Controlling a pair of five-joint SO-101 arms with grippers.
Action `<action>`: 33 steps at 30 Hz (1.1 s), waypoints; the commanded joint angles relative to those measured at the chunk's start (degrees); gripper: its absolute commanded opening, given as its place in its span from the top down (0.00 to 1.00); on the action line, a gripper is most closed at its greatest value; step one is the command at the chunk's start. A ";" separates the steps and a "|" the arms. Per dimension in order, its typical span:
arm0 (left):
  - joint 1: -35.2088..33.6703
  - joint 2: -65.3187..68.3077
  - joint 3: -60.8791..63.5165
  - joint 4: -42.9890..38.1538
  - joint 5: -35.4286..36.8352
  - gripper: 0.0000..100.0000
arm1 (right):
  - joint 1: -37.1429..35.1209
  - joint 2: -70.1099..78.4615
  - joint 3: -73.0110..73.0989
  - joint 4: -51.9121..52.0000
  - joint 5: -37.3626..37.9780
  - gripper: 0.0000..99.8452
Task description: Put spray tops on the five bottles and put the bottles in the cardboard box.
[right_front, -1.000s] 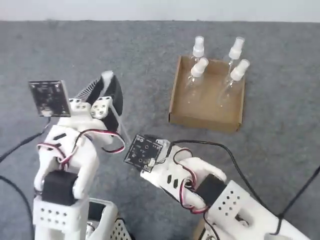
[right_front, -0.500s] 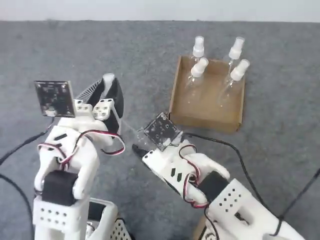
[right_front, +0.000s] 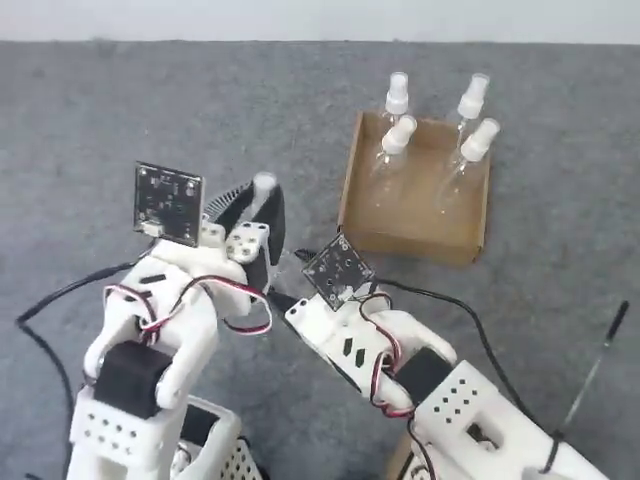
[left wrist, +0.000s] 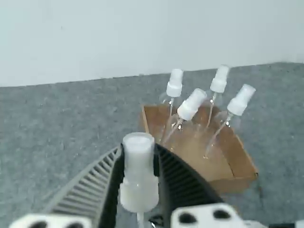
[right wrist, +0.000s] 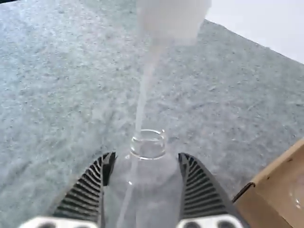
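Inspection finds no legible text, label, number or sign. The cardboard box (right_front: 405, 241) shows plain brown faces. Markings on the circuit boards (right_front: 168, 204) at the wrists are too small to read.

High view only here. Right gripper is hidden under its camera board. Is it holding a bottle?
Observer: Yes, the right gripper is shut on a clear bottle, neck open, no top on it.
Operator: Tube aligned?
Observer: The dip tube runs down into the bottle's neck; the head above is not seated.
Operator: Left grip on the top?
Observer: The left gripper pinches the spray top across its white head and collar.
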 commanded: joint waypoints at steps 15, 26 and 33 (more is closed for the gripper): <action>-11.08 -0.44 -1.98 0.26 -8.44 0.85 | 0.92 -0.40 -0.79 -1.36 -0.70 0.99; -14.24 9.23 1.19 -4.92 -11.96 0.91 | 0.84 -0.40 -0.79 -1.27 -0.70 0.99; -7.65 7.56 8.04 -4.75 -14.95 0.91 | 1.01 -0.40 -0.79 -1.27 -0.70 0.99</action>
